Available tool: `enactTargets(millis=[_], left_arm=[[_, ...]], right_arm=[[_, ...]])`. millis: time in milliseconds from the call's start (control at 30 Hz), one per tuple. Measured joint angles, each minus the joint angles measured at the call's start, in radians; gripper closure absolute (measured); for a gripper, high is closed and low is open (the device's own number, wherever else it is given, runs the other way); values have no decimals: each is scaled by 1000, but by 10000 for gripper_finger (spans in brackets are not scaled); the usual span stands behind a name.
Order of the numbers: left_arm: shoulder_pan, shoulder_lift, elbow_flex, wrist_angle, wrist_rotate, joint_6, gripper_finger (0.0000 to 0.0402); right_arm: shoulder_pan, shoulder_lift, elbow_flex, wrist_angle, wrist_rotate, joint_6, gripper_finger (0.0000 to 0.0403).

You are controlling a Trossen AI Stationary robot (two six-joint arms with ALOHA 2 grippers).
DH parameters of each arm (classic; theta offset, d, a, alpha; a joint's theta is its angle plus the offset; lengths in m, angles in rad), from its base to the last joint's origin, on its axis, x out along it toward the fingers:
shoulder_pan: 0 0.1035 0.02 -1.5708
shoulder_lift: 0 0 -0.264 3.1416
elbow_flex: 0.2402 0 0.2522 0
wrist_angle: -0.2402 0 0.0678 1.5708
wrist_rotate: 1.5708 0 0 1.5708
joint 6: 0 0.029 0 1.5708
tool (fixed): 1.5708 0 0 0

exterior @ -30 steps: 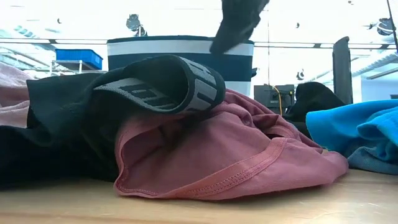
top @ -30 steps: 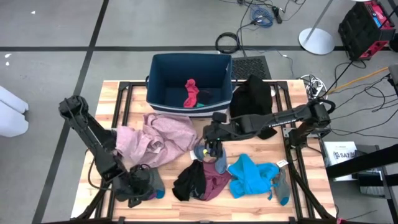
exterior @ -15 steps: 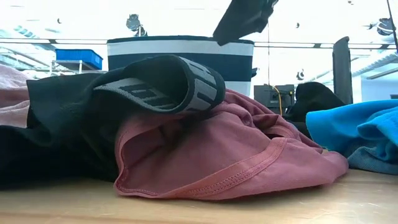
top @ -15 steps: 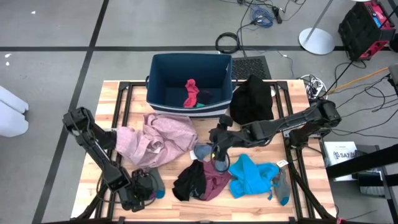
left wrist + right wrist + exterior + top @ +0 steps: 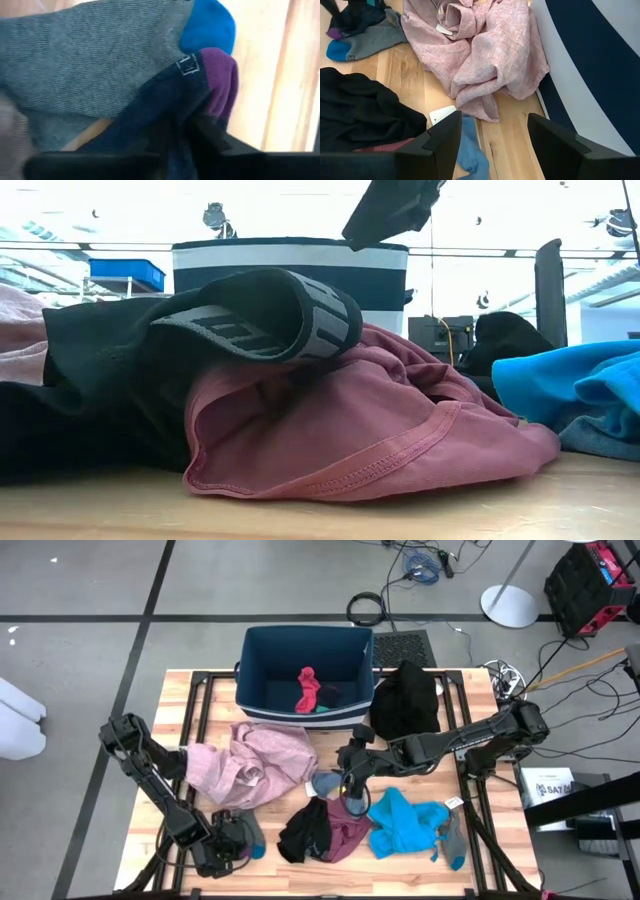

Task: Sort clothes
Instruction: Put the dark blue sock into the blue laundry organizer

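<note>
My left gripper (image 5: 226, 852) is down at the near left, shut on a dark navy sock with a purple toe (image 5: 200, 95). The sock lies on a grey sock with a blue toe (image 5: 100, 55). My right gripper (image 5: 350, 783) is open and empty at the table's middle, above a blue-grey sock (image 5: 470, 145) that lies flat on the wood. A pale pink garment (image 5: 255, 762), a black garment (image 5: 305, 832) on a maroon one (image 5: 348, 830), and a bright blue one (image 5: 405, 822) lie on the table. A red sock (image 5: 307, 688) lies in the bin (image 5: 250, 670). My left gripper has the navy sock bunched between its two fingers (image 5: 212, 137), behind the purple toe (image 5: 220, 80). The fingers come from above. The sock lies on the grey sock and the table.
The dark blue striped bin stands at the far middle. Another black garment (image 5: 405, 695) lies beside it at the far right. A grey sock with a blue toe (image 5: 452, 840) lies at the near right. There is bare wood at the near left corner and the far left.
My left gripper has gone down onto the socks. My right gripper has gone slightly toward the near and right edges, and its elbow has swung right. Both have kept still for the last half second.
</note>
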Motion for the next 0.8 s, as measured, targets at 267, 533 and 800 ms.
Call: enactTargets(millis=[267,533,800], left_arm=[[3,-50,34,-42,22,104,389],[62,-237,45,-53,-2,208,398],[123,-461,46,21,-127,389,399]], right_arm=[[0,0,0,0,-1,-1,188],[15,0,0,18,2,-41,188],[61,0,0,122,0,-120,188]])
